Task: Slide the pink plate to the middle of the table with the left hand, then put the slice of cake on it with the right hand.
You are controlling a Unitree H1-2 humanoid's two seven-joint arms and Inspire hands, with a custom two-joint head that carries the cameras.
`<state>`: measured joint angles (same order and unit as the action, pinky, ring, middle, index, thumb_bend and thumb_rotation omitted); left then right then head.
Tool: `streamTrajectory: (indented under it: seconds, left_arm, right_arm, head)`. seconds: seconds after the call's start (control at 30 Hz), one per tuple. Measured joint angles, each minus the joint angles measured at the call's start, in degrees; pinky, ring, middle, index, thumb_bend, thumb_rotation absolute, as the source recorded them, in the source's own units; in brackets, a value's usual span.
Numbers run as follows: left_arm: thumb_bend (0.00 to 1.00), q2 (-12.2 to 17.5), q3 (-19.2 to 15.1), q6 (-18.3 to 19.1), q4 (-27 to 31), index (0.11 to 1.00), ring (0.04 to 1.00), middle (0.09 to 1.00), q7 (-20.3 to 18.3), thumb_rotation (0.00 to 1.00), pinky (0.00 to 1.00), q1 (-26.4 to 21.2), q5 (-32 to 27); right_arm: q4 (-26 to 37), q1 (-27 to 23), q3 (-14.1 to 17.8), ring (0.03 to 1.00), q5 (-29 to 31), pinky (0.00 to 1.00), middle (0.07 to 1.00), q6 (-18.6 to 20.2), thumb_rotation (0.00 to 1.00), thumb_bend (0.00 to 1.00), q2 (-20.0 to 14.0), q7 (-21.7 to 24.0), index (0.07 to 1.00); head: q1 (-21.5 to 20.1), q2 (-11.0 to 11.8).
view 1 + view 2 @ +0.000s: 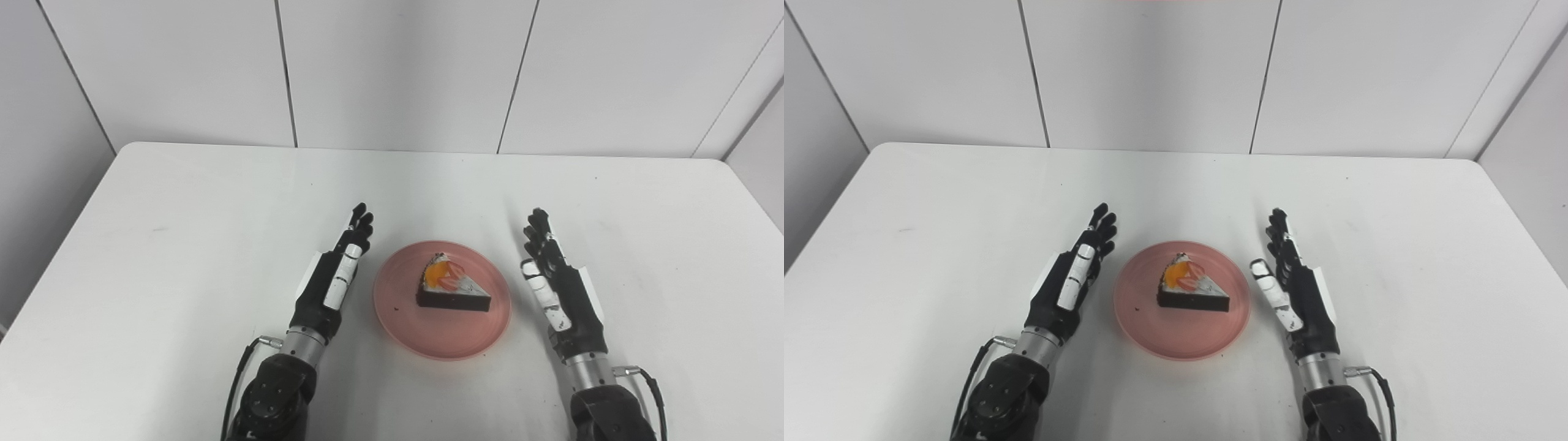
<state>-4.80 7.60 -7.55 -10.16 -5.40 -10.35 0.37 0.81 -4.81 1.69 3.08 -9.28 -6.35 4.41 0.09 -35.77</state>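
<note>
The pink plate [404,318] lies flat on the white table [184,202], near the middle and toward the front. A wedge of chocolate cake [452,286] with white icing and orange and red fruit sits on the plate, upright, tip pointing right. My left hand [340,269] is open just left of the plate, fingers straight and pointing away, not touching it. My right hand [554,282] is open just right of the plate, fingers straight, holding nothing. Both also show in the right eye view: left hand [1078,269], right hand [1292,282].
White wall panels [398,67] stand behind the table's far edge. A dark crumb [395,310] lies on the plate left of the cake. Cables run beside both wrists near the picture's bottom edge.
</note>
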Motion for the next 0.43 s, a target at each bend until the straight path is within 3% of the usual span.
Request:
streamTrajectory:
  seconds: [0.07, 0.13, 0.3, 0.43]
  left_arm:
    - [0.63, -0.2, 0.0, -3.0, -0.6, 1.000, 1.000, 1.000, 0.7, 1.00, 1.00, 0.0, 0.2]
    - [0.64, -0.4, -0.1, -4.8, -0.8, 1.000, 1.000, 1.000, 1.6, 1.00, 1.00, 0.0, 1.1]
    - [0.58, -1.5, -0.6, -6.6, -1.5, 1.000, 1.000, 1.000, 3.3, 1.00, 1.00, -0.3, 1.4]
    - [0.59, -1.5, -1.2, -5.3, -1.4, 1.000, 1.000, 1.000, 2.0, 1.00, 1.00, -0.4, -0.9]
  right_arm:
    - [-0.1, 0.1, 0.6, 1.000, 1.8, 1.00, 1.000, 0.0, 0.85, 0.77, 0.6, -0.1, 1.000]
    - [0.0, 0.2, 1.4, 1.000, 3.7, 1.00, 1.000, 0.2, 0.86, 0.75, 1.9, -0.7, 1.000]
    - [0.5, 0.4, 1.7, 1.000, 6.6, 1.00, 1.000, 1.0, 0.96, 0.69, 4.4, -1.2, 1.000]
    - [0.5, 0.4, 1.3, 1.000, 6.8, 1.00, 1.000, 3.4, 0.94, 0.67, 4.7, -1.2, 1.000]
  head:
    - [0.4, 0.0]
    - [0.6, 0.1]
    - [0.4, 1.1]
    - [0.6, 2.1]
